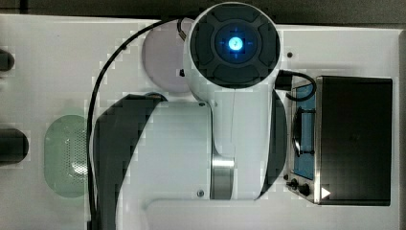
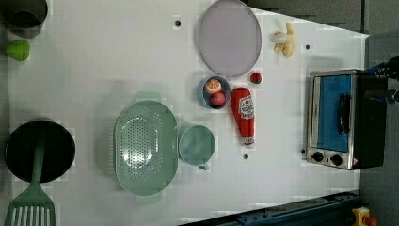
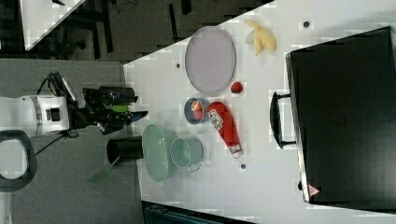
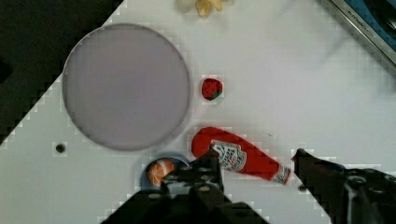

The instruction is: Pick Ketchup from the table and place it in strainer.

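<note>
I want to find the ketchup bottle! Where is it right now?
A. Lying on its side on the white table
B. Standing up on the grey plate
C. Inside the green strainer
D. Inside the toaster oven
A: the Ketchup lies flat on the white table, beside the small blue bowl of fruit, apart from the strainer.
</note>
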`<move>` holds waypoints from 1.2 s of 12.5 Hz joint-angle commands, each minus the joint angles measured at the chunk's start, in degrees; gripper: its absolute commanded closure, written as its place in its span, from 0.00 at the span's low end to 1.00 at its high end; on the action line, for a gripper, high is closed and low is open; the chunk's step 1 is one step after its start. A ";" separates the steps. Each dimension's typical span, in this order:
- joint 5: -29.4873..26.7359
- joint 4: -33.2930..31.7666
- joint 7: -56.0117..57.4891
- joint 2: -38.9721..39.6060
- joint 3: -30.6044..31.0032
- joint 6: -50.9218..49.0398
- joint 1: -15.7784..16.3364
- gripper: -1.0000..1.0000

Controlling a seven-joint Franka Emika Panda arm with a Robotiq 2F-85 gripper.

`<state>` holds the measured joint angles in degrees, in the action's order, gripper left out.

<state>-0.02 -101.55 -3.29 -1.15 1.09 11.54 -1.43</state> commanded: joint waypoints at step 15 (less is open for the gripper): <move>-1.16 -23.20 55.51 0.69 9.24 18.38 -5.55 0.00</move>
<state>-1.06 -123.66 40.87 0.72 10.20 28.98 -6.51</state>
